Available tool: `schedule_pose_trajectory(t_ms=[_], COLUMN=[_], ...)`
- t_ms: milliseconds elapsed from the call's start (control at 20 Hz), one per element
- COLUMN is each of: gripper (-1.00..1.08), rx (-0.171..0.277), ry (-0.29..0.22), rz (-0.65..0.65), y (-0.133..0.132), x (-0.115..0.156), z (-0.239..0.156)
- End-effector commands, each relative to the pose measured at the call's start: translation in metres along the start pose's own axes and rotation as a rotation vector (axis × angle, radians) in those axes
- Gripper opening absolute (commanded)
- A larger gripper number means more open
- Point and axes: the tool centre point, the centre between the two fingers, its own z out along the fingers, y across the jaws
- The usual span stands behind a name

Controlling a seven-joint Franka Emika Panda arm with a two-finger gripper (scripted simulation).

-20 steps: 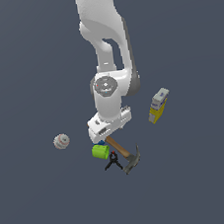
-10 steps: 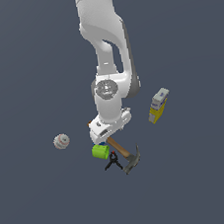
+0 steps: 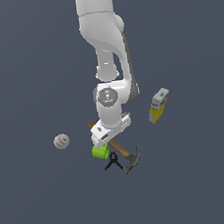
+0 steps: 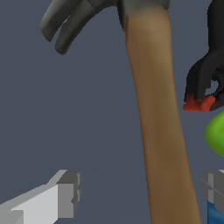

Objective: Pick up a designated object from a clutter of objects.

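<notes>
Lying flat on the grey counter [image 3: 40, 202], the hammer [image 3: 119, 150] runs slantwise under the arm's wrist, its brown wooden handle passing beneath the white hand and its dark grey head [image 3: 132, 161] pointing toward the exterior view's lower right. The gripper [image 4: 138, 192] hangs low over the handle. In the wrist view the fingers [image 4: 68, 192] stand wide apart, one on each side of the handle with a clear gap showing on the nearer side, so they hold nothing. The handle fills the middle of that view, and the claw of the head shows at its far end.

A lime-green cup [image 3: 100, 151] lies just beside the handle on the exterior view's left, and a small black clamp [image 3: 113, 161] with red tips sits close by, between the cup and the hammer head. A white baseball [image 3: 61, 141] with red stitching rests well apart toward the exterior view's left. A yellow-and-white box [image 3: 158, 106] stands tilted, well apart toward the exterior view's right.
</notes>
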Motion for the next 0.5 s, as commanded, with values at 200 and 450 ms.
schedule_pose_trajectory(t_ms=[200, 450], gripper=[1.00, -1.00], rx=[0.003, 0.003], ry=[-0.003, -0.003], rz=[-0.002, -0.002], y=[-0.0010, -0.0010], x=[-0.0006, -0.0006], z=[0.0142, 0.0142])
